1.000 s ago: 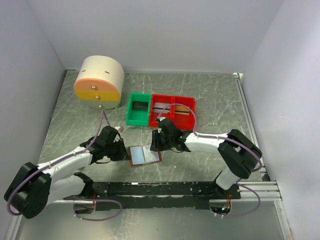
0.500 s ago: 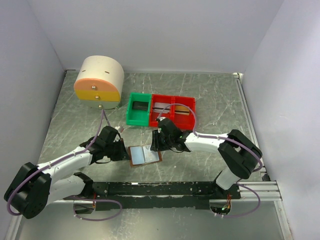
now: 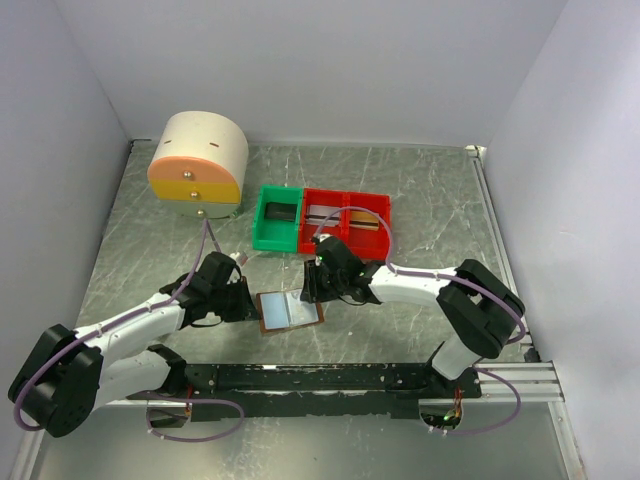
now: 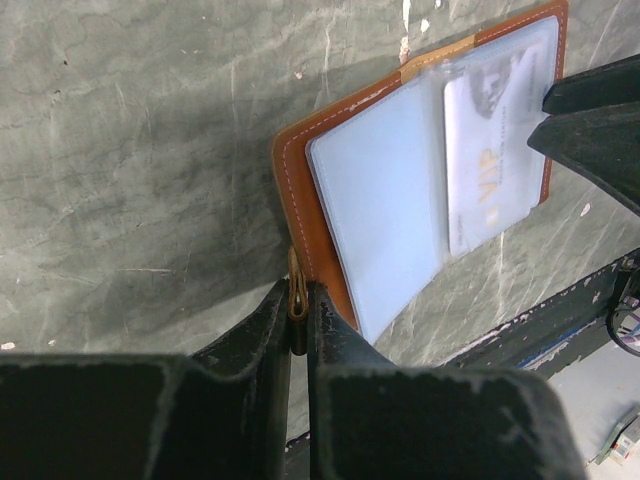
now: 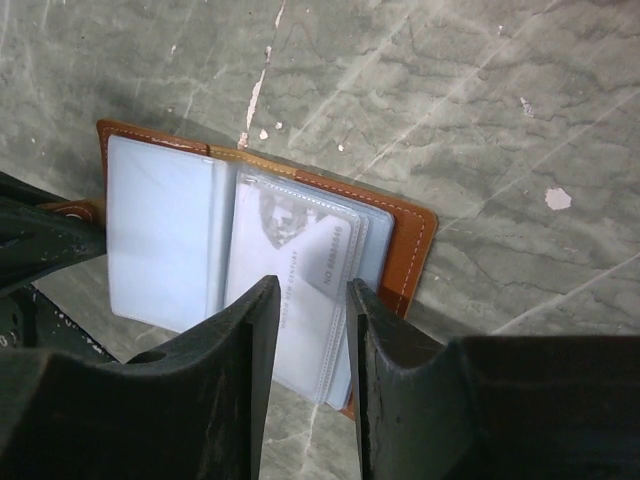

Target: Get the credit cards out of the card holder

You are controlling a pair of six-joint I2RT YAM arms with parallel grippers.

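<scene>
Card holder (image 3: 290, 311): lies open on the table (image 3: 430, 190), pale-blue panels up, between the two arms.
Tab (image 4: 297, 285): pinched in the closed left gripper (image 4: 298, 302) and mostly hidden by its fingers.
Cards (image 5: 300, 262): inside the clear sleeve on the right arm's side. Print is blurred and the lower edge is covered.
Right gripper (image 5: 305, 295): fingers narrowly parted over that sleeve. Whether they touch a card cannot be made out.

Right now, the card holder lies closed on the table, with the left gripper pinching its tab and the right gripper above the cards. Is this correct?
Not closed: the card holder lies open, pale-blue panels showing in the left wrist view. The left gripper does pinch its tab, and the right gripper is above the cards.
</scene>
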